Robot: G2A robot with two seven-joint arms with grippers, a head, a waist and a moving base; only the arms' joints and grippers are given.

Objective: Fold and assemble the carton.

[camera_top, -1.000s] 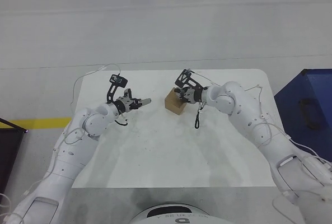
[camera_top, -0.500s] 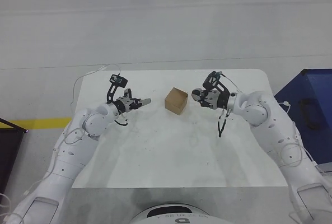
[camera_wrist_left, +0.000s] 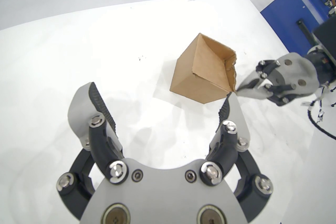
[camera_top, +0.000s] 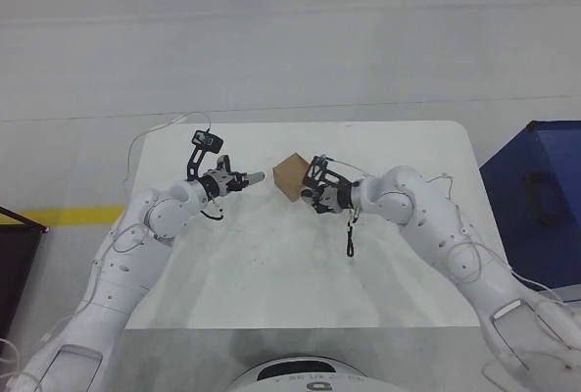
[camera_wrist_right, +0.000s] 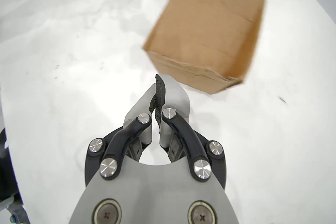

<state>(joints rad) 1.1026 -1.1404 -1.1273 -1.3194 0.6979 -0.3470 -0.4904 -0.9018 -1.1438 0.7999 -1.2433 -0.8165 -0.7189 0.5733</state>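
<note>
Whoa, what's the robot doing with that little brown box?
It is putting a cardboard carton together on the white table. The right gripper, shut, has its tips at the carton's lower edge, by the side with the ragged flap edge. The left gripper hangs open on the other side, not touching it.

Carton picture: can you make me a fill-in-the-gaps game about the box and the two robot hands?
1. The carton is ____ in colour.
2. The left gripper is ____ (open or shut).
3. The right gripper, with its tip close by the carton, is ____ (open or shut).
Missing words: brown; open; shut.
</note>
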